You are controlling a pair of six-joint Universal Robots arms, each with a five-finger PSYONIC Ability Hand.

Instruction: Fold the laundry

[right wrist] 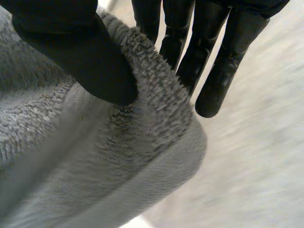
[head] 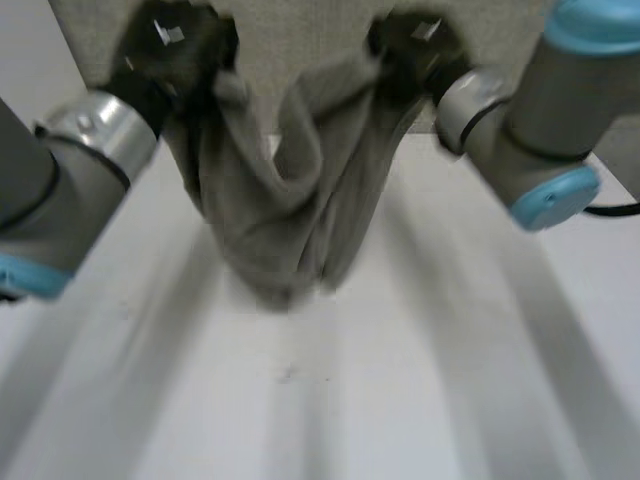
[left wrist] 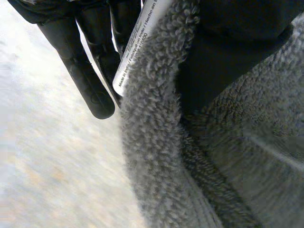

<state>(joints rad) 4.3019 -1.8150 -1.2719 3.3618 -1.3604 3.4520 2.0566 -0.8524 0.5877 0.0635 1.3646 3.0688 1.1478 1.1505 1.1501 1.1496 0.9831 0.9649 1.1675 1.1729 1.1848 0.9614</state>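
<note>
Towel (head: pixel 285 220) hanging, left robot hand (left wrist: pixel 90 83) pinching one upper end, right robot hand (right wrist: pixel 88 54) pinching the other

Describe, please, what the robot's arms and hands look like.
The left arm and right arm are grey tubes with silvery joint rings and light-blue caps. The left hand and right hand are black, with long round-tipped fingers and a broader thumb.

White table (head: pixel 300 400) in foreground; grey-beige panel (head: pixel 300 40) upright at its far side.
</note>
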